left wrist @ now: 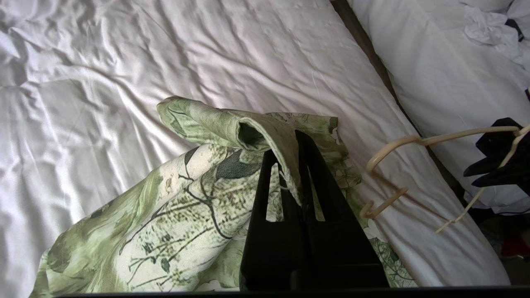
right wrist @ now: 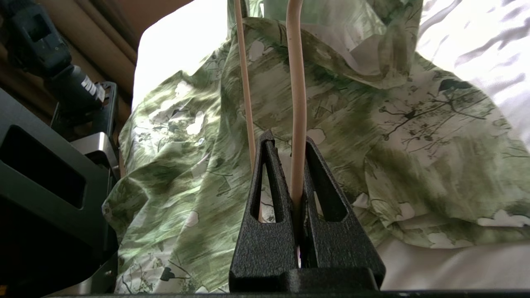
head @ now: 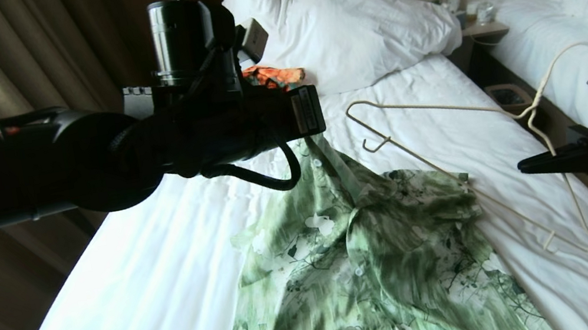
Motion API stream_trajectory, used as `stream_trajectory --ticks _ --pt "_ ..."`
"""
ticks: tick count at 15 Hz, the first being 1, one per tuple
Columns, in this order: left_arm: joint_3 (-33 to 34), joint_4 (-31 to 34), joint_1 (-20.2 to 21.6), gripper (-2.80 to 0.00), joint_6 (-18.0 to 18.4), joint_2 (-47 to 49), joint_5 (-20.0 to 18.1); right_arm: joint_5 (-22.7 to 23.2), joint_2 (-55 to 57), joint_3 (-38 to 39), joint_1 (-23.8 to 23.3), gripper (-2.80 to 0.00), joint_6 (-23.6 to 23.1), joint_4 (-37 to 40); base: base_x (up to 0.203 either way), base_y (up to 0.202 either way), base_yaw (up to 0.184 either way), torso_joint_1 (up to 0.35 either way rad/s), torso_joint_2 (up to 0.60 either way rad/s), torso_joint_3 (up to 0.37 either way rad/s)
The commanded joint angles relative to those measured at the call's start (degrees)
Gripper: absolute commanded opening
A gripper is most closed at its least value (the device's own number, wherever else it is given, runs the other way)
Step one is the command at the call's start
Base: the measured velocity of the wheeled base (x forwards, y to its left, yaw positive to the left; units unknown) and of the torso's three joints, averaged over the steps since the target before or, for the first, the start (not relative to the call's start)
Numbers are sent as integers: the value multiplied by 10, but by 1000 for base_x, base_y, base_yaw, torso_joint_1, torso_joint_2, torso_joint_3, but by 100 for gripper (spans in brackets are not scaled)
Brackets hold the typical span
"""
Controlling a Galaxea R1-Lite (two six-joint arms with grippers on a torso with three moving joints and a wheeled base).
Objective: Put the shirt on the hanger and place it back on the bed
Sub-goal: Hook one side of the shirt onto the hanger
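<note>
**Q:** What does each of your grippers have hold of?

**A:** Your left gripper [left wrist: 295,165] is clamped tight on a fold of the shirt [head: 369,260] near its collar edge. The green floral cloth hangs from the fingertips and spreads below them onto the bed [head: 127,276]. Lifting it there probably opens the neck so the hanger can go in.

**Q:** And the right one?

**A:** Your right gripper [right wrist: 292,174] is closed on the hanger [head: 466,160], with one thin cream wire pinched between its fingers and a second wire running just beside them. The hanger reaches away from the fingertips toward the shirt, raised over the sheet, one tip short of the shirt's collar. Gripping the frame likely lets you steer that tip.

**Q:** Is the hanger inside the shirt?

**A:** Not yet; the tip is in plain view, short of the raised collar and clear of the cloth.

**Q:** Anything else nearby?

**A:** A pillow [head: 361,28] and a small orange garment [head: 273,77] lie beyond your left gripper.
</note>
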Motion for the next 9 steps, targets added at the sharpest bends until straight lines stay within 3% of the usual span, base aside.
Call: stream_trajectory --ticks 1,4,9 --pt "-27 3 -16 -280 -1 18 1 1 15 3 12 -280 -3 -5 0 0 0 0 0 0" --pt "-66 46 -40 -280 0 19 20 -6 20 1 11 -280 -3 -14 0 0 0 0 0 0" --pt "-61 47 -46 -280 12 14 41 -15 26 5 -6 -280 -4 -14 0 0 0 0 0 0"
